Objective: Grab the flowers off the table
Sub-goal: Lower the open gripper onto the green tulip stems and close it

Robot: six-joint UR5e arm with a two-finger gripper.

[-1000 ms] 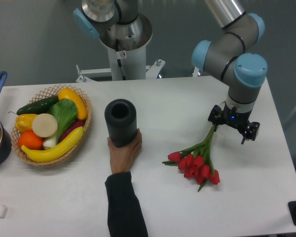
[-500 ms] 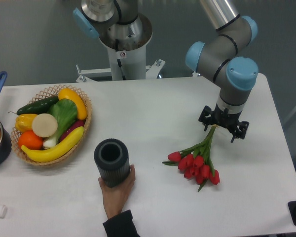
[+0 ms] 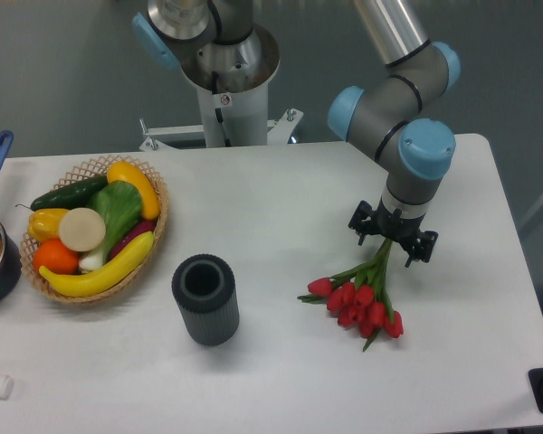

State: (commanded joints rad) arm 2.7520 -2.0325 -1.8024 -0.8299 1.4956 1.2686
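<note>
Flowers (image 3: 362, 300) lie flat on the table (image 3: 290, 190), right of centre in the frame, red heads toward the lower right, stems pointing up under the gripper (image 3: 392, 238). Gripper hangs over the stem ends; its fingers are apart. Nothing lifted yet: grasp and lift both left, I judge. Dark cylinder vase (image 3: 204, 299) stands lower centre, basket (image 3: 95, 228) at left.

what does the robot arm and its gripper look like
The arm has silver-grey cylindrical links with light blue round caps at the joints. Its wrist ends in a small black gripper with dark prongs sticking out to each side. No loose cables or readable markings show.
</note>
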